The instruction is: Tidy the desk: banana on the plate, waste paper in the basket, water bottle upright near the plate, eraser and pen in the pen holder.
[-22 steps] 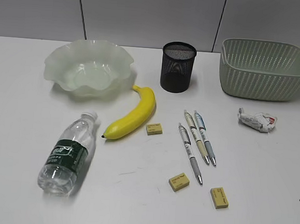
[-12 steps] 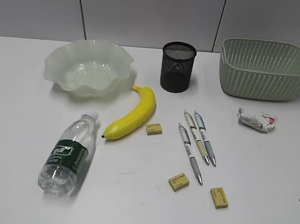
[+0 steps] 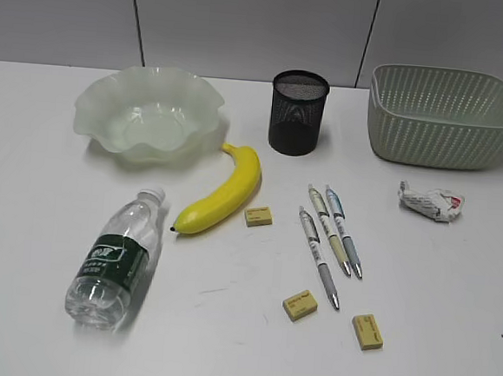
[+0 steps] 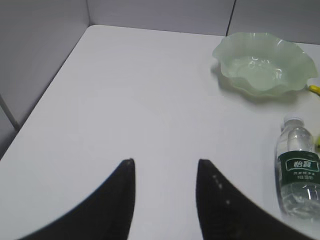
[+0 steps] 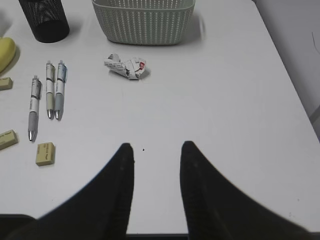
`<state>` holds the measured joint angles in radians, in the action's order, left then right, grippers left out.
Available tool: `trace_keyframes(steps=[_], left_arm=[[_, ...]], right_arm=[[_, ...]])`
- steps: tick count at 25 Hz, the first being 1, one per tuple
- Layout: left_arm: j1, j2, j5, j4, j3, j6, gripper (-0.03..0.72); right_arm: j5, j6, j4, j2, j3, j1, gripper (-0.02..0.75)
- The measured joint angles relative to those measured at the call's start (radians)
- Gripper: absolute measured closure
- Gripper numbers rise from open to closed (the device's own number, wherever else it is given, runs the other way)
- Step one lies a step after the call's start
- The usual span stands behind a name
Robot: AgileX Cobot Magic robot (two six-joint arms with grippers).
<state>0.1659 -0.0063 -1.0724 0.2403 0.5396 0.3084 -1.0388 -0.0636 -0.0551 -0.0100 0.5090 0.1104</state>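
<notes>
A yellow banana (image 3: 221, 192) lies below the pale green wavy plate (image 3: 102, 98). A clear water bottle (image 3: 117, 258) with a green label lies on its side at the left; it also shows in the left wrist view (image 4: 298, 170). Three pens (image 3: 330, 239) lie side by side in the middle, with three yellow erasers (image 3: 300, 305) around them. The black mesh pen holder (image 3: 297, 112) stands at the back. A crumpled waste paper (image 3: 430, 202) lies in front of the green basket (image 3: 444, 116). My left gripper (image 4: 165, 162) and right gripper (image 5: 157, 146) are open, empty, over bare table.
A grey wall runs behind the white table. The table's left edge shows in the left wrist view, its right and front edges in the right wrist view. Neither arm appears in the exterior view.
The water bottle has rolled very slightly; nothing else has moved.
</notes>
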Motion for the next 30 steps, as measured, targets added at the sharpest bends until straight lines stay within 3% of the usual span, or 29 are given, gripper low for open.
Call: trace_keyframes(steps=[12,18,22,25,30], left_arm=[[0.0,0.045,0.042,-0.038,0.019,-0.007,0.384],[0.0,0.438,0.335,-0.198,0.041,-0.113,0.384],[0.014,0.83,0.481,-0.345,0.109,-0.327,0.384],[0.097,1.103,0.521,-0.423,0.218,-0.454,0.38],[0.323,1.515,0.543,-0.389,0.456,-0.496,0.379]], right_arm=[[0.0,0.0,0.0,0.0,0.0,0.0,0.471],[0.0,0.0,0.0,0.0,0.0,0.0,0.471],[0.0,0.0,0.0,0.0,0.0,0.0,0.479],[0.0,0.0,0.0,0.0,0.0,0.0,0.48],[0.0,0.0,0.0,0.0,0.0,0.0,0.48]])
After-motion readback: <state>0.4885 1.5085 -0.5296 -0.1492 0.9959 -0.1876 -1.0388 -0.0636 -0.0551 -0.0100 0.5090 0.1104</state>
